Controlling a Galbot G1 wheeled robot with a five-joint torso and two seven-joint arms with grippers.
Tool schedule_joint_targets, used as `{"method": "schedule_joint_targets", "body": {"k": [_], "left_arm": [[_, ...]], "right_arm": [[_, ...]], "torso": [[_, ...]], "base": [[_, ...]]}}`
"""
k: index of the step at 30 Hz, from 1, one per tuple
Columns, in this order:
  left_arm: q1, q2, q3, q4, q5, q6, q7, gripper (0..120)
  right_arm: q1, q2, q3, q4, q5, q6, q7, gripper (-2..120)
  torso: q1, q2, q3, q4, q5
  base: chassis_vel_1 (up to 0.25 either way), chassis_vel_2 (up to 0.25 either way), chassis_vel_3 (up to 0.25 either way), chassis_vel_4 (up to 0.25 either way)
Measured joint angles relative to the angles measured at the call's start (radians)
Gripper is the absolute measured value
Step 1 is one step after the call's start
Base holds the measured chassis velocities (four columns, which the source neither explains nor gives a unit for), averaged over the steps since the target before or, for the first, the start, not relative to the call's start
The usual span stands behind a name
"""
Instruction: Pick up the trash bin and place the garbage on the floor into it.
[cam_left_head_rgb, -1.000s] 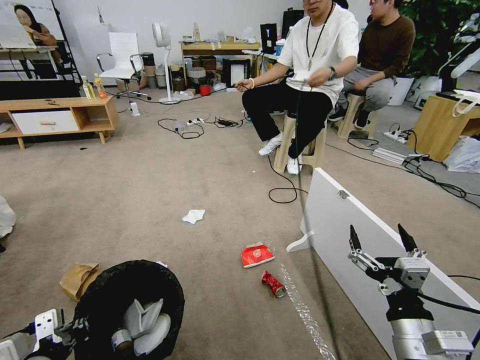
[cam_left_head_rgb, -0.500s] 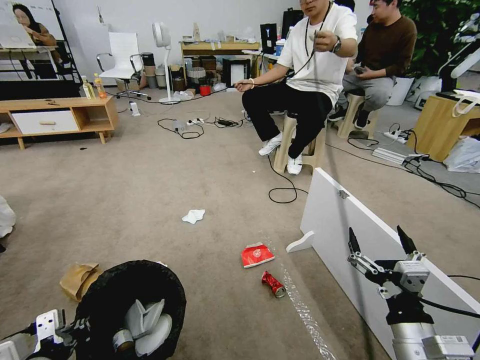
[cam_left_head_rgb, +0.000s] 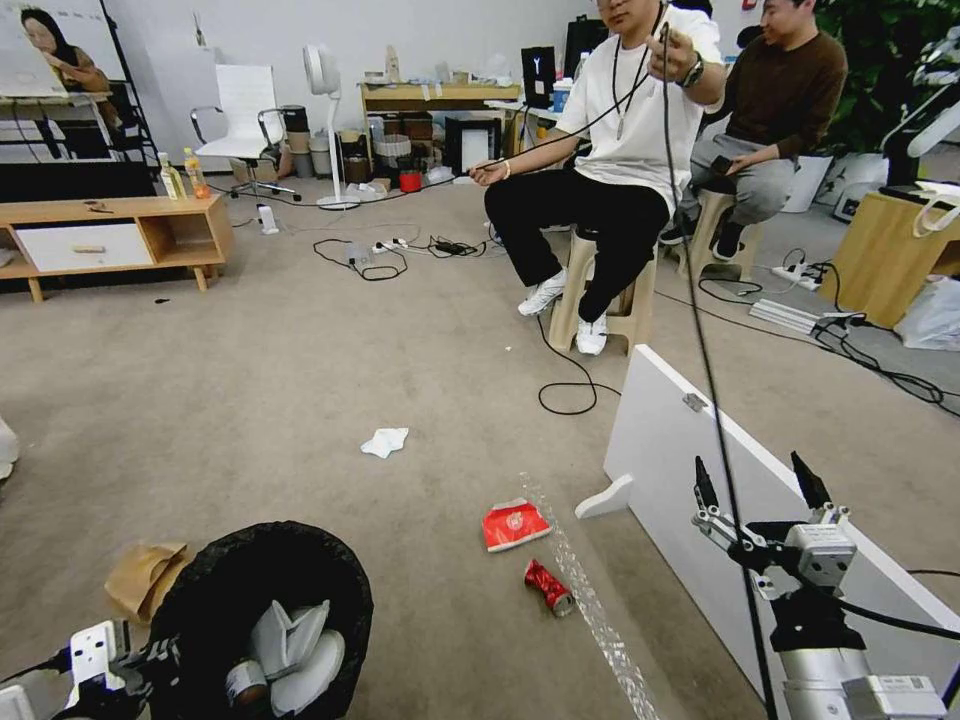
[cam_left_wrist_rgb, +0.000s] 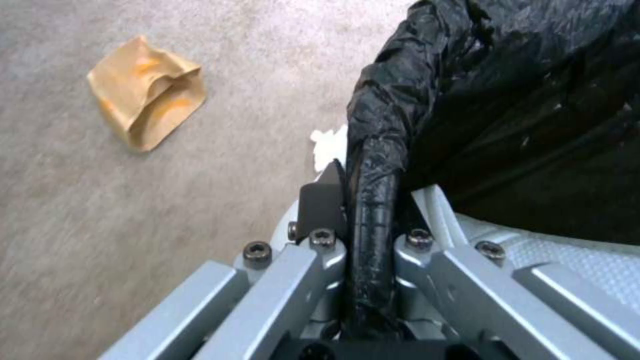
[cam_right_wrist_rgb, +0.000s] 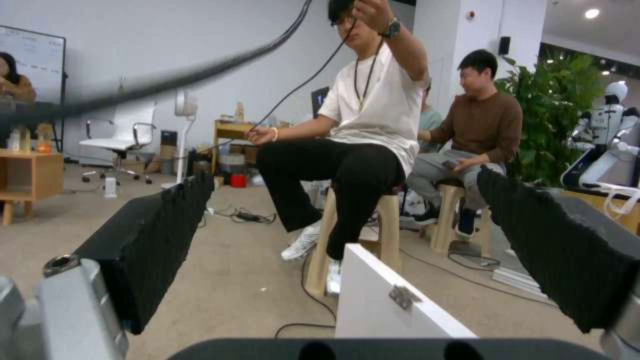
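Crinkled black plastic lined the trash bin (cam_left_head_rgb: 262, 610), its rolled rim pinched in the left end effector (cam_left_wrist_rgb: 363, 200). A creased brown paper bag (cam_left_wrist_rgb: 145, 92) lay just beyond it on beige carpet (cam_left_head_rgb: 300, 380). The right end effector (cam_left_head_rgb: 755, 478) hung wide open, empty, beside a white board (cam_left_head_rgb: 660, 440), with a crushed red can (cam_left_head_rgb: 547, 586) and perhaps a flat red packet (cam_left_head_rgb: 514, 524) to its left.

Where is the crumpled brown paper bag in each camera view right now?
Head view: brown paper bag on the carpet at lower left, beside the trash bin.
Left wrist view: bag on carpet, apart from the bin's rim, which the left gripper clamps.
Right wrist view: not in it.
Shared landmark: the bin's black liner.
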Motion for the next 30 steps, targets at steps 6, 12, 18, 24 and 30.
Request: {"method": "schedule_joint_targets", "body": {"k": [6,12,18,24,30], "left_arm": [[-0.003,0.000,-0.002,0.005,-0.003,0.000,-0.003,3],[-0.005,0.004,-0.039,0.031,-0.009,0.000,-0.015,3],[-0.021,0.002,-0.112,0.044,-0.044,0.000,-0.036,3],[-0.030,-0.007,-0.165,0.042,-0.076,0.000,-0.059,3],[-0.036,-0.009,-0.199,0.034,-0.093,0.000,-0.067,3]], "right_arm": [[0.004,-0.003,0.000,-0.005,-0.001,0.006,-0.002,100],[0.012,-0.007,-0.001,-0.015,-0.001,0.015,-0.009,100],[0.018,-0.015,-0.002,-0.020,0.007,0.017,-0.010,100],[0.024,-0.019,-0.002,-0.025,0.013,0.017,-0.010,100],[0.029,-0.023,-0.003,-0.027,0.017,0.017,-0.009,100]], "torso": [[0.000,0.000,0.000,0.0000,0.0001],[0.000,0.000,0.000,0.0000,-0.0001],[0.000,0.000,0.000,0.0000,0.0000],[0.000,0.000,0.000,0.0000,0.0000],[0.000,0.000,0.000,0.0000,0.0000]], "base": [[-0.159,0.152,0.155,-0.164],[-0.071,0.053,0.062,-0.059],[0.000,0.000,0.000,0.000],[0.000,0.000,0.000,0.000],[0.000,0.000,0.000,0.000]]}}
